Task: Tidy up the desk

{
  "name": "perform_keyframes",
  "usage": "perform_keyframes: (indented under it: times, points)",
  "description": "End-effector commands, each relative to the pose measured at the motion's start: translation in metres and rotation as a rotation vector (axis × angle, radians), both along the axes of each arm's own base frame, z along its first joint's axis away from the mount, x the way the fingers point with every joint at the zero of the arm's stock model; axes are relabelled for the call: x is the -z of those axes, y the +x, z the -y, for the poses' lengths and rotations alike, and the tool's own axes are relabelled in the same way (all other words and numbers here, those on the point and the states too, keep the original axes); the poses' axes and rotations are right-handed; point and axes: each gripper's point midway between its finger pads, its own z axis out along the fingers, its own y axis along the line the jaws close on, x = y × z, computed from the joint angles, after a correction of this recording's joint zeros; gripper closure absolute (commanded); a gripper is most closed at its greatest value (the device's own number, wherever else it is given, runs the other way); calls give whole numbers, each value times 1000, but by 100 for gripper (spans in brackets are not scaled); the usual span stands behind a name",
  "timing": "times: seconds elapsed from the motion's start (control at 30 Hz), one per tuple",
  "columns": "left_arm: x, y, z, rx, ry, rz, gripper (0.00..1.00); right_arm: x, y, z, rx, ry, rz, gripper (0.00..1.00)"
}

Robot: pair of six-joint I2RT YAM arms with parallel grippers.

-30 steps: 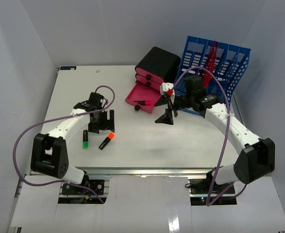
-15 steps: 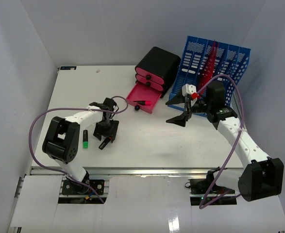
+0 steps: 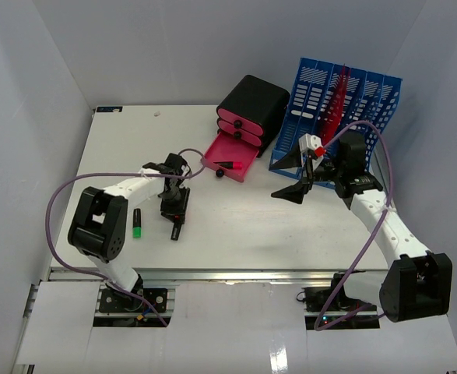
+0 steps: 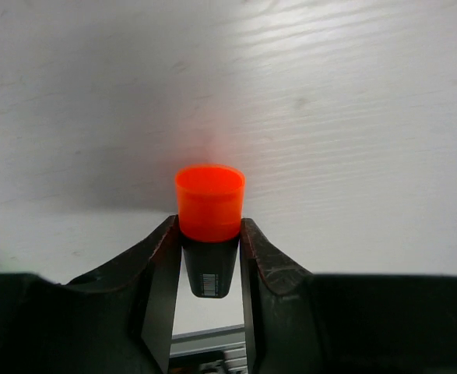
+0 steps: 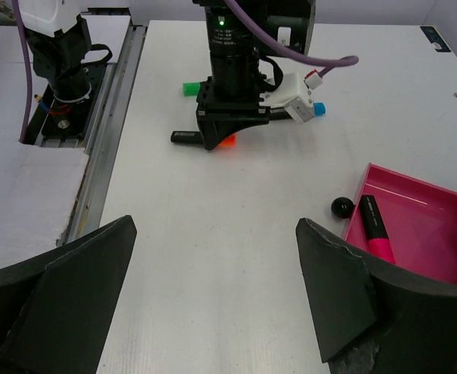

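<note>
The left gripper points straight down at the desk. Its two black fingers are drawn in on an orange-capped marker, one touching each side just below the cap. The marker has a smooth, round, glossy orange cap and a tapering black body. From above it lies on the tabletop with its long axis running roughly 12 to 6 o'clock and its black end sticking out towards 6. This pinch sits at about 8 o'clock from the desk's middle.

The right gripper hangs above the surface at about 3 o'clock with its matte, wedge-shaped fingers spread wide and nothing between them.

The desk is a flat white rectangle with a faint grain, set between pale grey walls. A ribbed metal rail runs from 9 to 3 along its near edge, and the far edge meets the back wall at 12. With the view foreshortened, I cannot tell which side is longer.

A green-capped marker lies just beyond the left gripper, further towards 8 o'clock, also lengthwise 12 to 6. At about 12 to 1 o'clock stands a rounded black drawer unit with its pink drawer pulled out. A pink highlighter lies inside the drawer. A slotted blue plastic file rack stands upright at 1 to 2 o'clock.
</note>
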Motion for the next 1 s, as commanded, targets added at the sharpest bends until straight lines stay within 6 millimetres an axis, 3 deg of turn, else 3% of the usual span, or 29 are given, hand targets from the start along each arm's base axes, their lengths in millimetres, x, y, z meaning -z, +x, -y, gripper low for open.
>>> perform_keyframes:
  times: [0.0, 0.13, 0.27, 0.43, 0.57, 0.67, 0.83, 0.97]
  points:
    - [-63, 41, 62, -31, -337, 188, 71, -17, -6, 4, -21, 30, 71, 10]
    - [-93, 60, 94, -74, -519, 244, 76, -16, -7, 7, -10, 31, 78, 10]
    - [-133, 92, 133, -105, -747, 314, 76, -16, -6, 10, 6, 30, 88, 10]
    - [-170, 156, 165, -306, -997, 360, 75, -16, -4, 14, 22, 30, 83, 10]
    - [-170, 203, 175, -484, -1139, 344, 75, -15, -3, 19, 34, 32, 81, 10]
    - [-145, 229, 180, -585, -1137, 298, 74, -16, -3, 23, 38, 36, 77, 10]
    - [-137, 260, 188, -614, -1122, 298, 53, -15, -4, 26, 40, 41, 74, 10]
    - [-147, 272, 188, -580, -1103, 327, 36, -14, -5, 27, 36, 43, 71, 10]
